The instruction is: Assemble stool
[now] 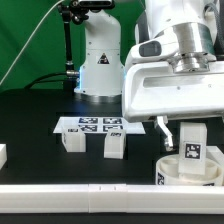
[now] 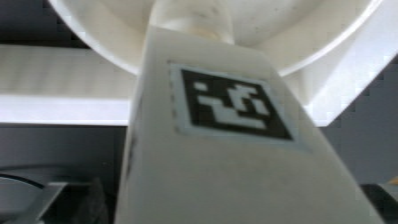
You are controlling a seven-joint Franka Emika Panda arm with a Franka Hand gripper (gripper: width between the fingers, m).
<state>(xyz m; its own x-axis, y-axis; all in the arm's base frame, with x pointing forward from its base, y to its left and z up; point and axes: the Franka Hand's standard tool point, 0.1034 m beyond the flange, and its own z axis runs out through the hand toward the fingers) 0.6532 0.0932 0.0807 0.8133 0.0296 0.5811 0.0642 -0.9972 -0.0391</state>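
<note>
My gripper (image 1: 190, 135) is open at a white blocky stool leg (image 1: 192, 142) with a marker tag and the leg stands upright in the round white seat (image 1: 172, 170) at the exterior view's lower right. The leg's lower end reaches into the seat. In the wrist view the leg (image 2: 228, 110) fills the middle, its tag facing the camera, and the seat's curved rim (image 2: 98, 40) lies beyond it. Two more white legs (image 1: 71, 138) (image 1: 115, 145) stand on the black table to the exterior view's left of the seat.
The marker board (image 1: 90, 124) lies flat behind the two loose legs. Another white part (image 1: 3, 155) shows at the left edge. The robot's base (image 1: 100, 60) stands at the back. A white rail (image 1: 90, 198) runs along the table's front.
</note>
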